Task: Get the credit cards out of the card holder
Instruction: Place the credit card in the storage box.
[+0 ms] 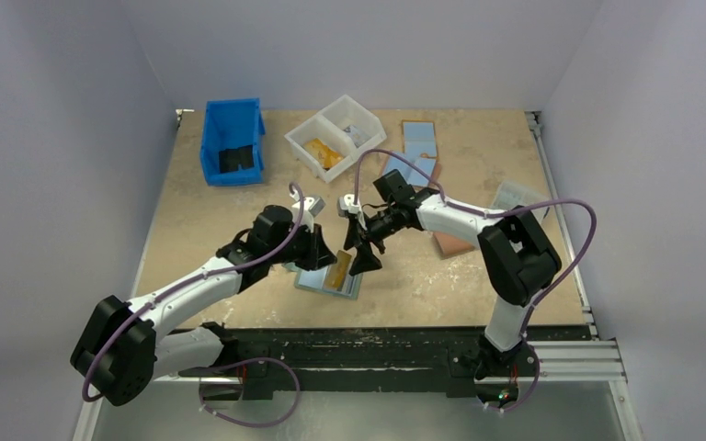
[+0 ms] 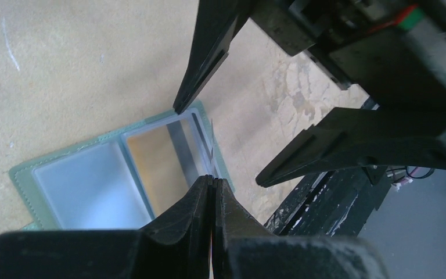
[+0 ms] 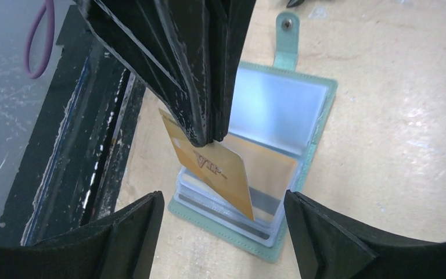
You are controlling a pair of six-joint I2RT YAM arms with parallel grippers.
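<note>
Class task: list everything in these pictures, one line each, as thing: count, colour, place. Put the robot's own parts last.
teal-green soft folding card holder: one, teal-green, open flat on the near table.
thin tan-orange plastic card: one, tan-orange, tilted up, held above the holder's clear sleeves.
blue plastic bin: one, blue, far left, dark item inside.
white two-compartment plastic tray: one, white, far centre, orange item inside.
flat light-blue-and-brown wallets: at least two, light blue and brown, right of the tray.
flat salmon-pink wallet: one, salmon-pink, right of centre.
tan wooden table: one, tan, under everything.
left gripper: one, black, jaws shut on the card.
right gripper: one, black, jaws open, by the holder.
</note>
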